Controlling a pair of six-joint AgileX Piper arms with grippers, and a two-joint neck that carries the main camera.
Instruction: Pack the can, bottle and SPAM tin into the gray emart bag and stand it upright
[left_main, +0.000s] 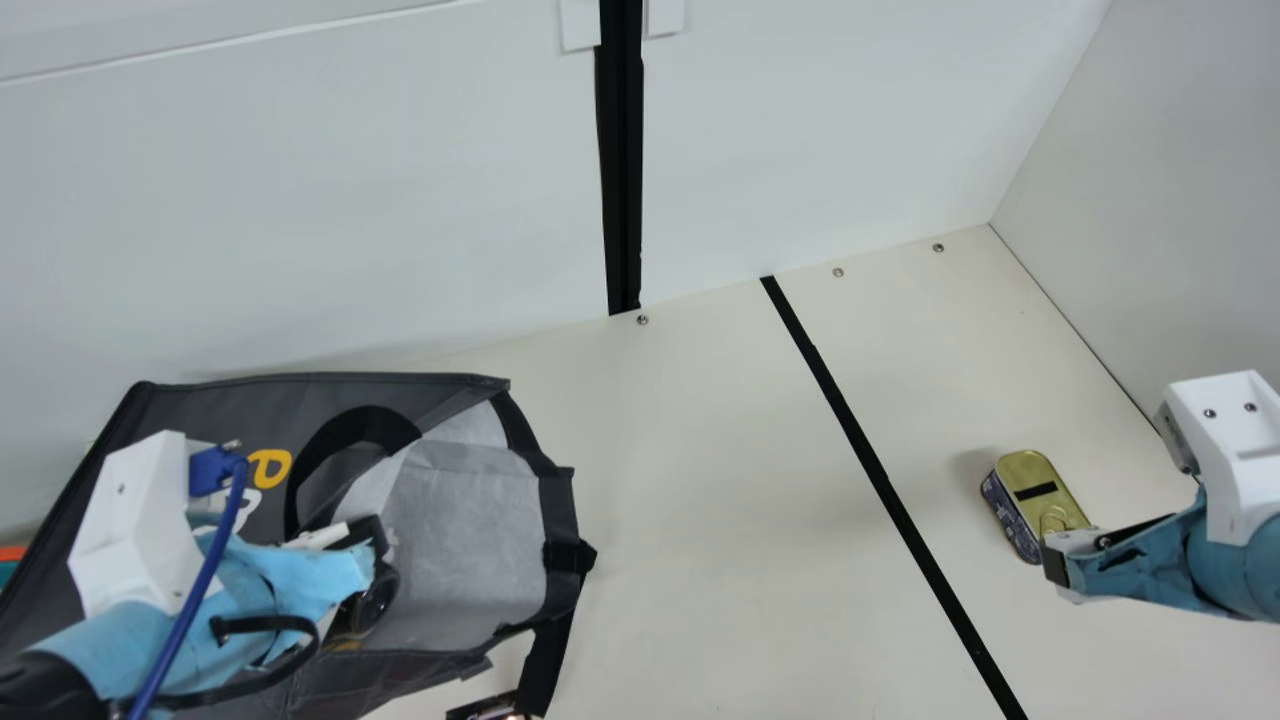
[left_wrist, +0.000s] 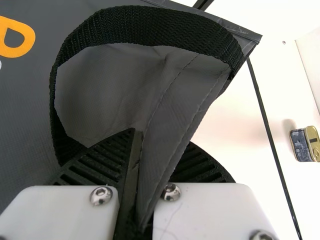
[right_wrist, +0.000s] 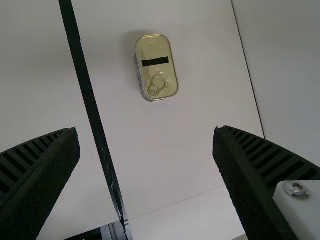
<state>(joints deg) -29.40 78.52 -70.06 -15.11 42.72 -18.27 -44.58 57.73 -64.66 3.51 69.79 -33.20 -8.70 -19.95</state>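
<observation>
Gray bag: The bag (left_main: 220, 410) lay on its side along the left of the table's back edge, its mouth towards the right. The fabric looked thin, light and floppy, so a pinch on a doubled edge would likely hold better than one on the loose wall.
Lining: Pale, matte and wrinkled, the lining (left_main: 470, 520) sagged between dark bound rims.
Handle: A ribbed black webbing loop (left_wrist: 135, 25) arched over the fabric, probably tougher than the wall and handy for standing the bag up.
Left gripper: The jaws of the left gripper (left_wrist: 159, 155) were clamped on a fold of the bag beside the loop.
SPAM tin: The tin (left_main: 1035, 490) sat lid up between the black stripe (left_main: 870, 450) and the table's right edge. It was rigid, with rounded corners, likely compact but weighty; its smooth metal could slip, so the long side walls seemed the place to grip, clear of the ring pull (right_wrist: 158, 82).
Right gripper: The jaws of the right gripper (right_wrist: 145, 131) stood wide apart near the tin, with nothing between them.
Table: Cream, flat and smooth, the table (left_main: 720, 480) might let the tin skid if nudged.
</observation>
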